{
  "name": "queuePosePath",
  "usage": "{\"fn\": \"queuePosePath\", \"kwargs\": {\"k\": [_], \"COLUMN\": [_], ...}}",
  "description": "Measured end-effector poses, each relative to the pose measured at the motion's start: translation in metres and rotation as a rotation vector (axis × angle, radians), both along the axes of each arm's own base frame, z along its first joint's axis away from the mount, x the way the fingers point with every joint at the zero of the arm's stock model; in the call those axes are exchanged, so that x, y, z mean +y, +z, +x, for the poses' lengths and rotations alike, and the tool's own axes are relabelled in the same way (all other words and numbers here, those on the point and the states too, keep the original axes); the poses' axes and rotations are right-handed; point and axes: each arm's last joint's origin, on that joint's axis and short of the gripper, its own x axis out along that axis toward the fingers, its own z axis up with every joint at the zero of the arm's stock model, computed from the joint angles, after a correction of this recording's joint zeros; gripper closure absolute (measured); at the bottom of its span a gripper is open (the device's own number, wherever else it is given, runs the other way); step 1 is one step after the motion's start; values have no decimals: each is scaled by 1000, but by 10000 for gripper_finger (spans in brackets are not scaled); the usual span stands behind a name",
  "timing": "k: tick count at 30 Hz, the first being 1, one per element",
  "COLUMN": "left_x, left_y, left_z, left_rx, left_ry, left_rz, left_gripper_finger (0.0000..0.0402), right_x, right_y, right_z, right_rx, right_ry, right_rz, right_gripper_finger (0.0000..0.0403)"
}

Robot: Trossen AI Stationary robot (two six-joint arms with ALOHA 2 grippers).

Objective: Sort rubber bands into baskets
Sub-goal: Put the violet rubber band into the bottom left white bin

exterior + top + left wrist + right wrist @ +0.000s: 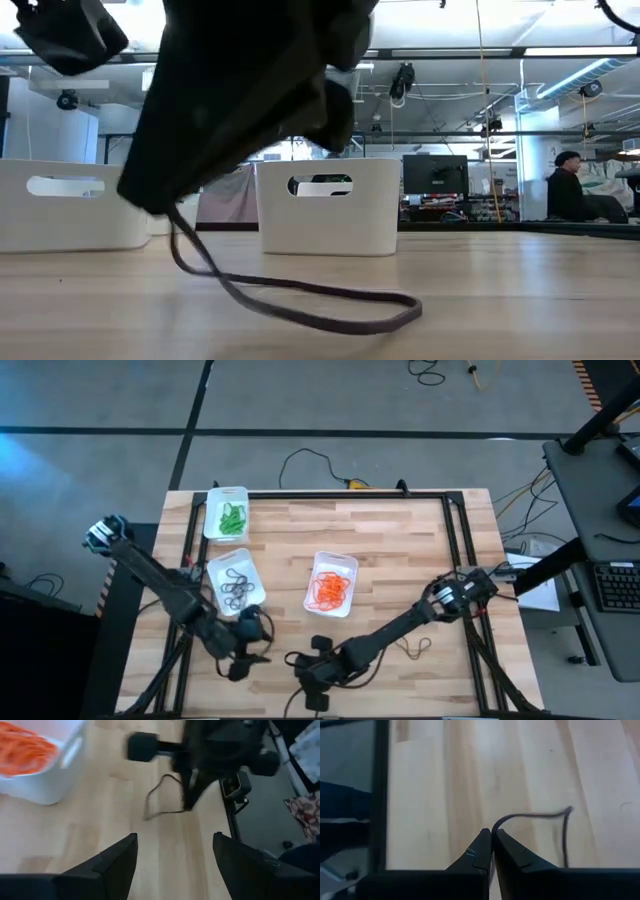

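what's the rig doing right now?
Sorting rubber bands by colour into three white baskets. The right gripper is shut on a dark rubber band at the near edge of the table, the loop partly trailing on the wood. The left gripper is moving, part open, just beside it. Green bands sit in the far-left basket, dark ones in the basket in front of it, orange ones in the middle basket. Another dark band lies loose near the right arm.
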Motion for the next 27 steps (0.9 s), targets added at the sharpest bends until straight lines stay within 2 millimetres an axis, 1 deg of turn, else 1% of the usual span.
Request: {"fn": "queuePosePath", "kwargs": {"k": [2,5,9,14,18,21,27], "left_x": [-8,-20,-35,-49,-61,-72,-85], "left_y": [-10,-25,-46,-69,-89,-102,-121], "left_z": [8,22,40,60,78,90,110], "left_rx": [8,0,-8,-10,-6,8,42], "left_ry": [-30,-65,-110,-66,-114,-153,-126], "left_rz": [17,57,122,250,342,354,337], "left_gripper_finger": [159,159,159,159,159,159,159], "right_x": [0,1,5,11,15,15,14], "right_y": [-2,1,7,7,7,6,3], "right_z": [4,4,-2,-8,-11,-13,-14], "right_rx": [28,61,105,134,144,158,179], "right_ry": [-4,-4,-23,-50,-76,-96,-134], "right_rz": [-16,-35,-35,-19,-2,6,21], "right_gripper_finger": [394,394,394,394,394,394,394]}}
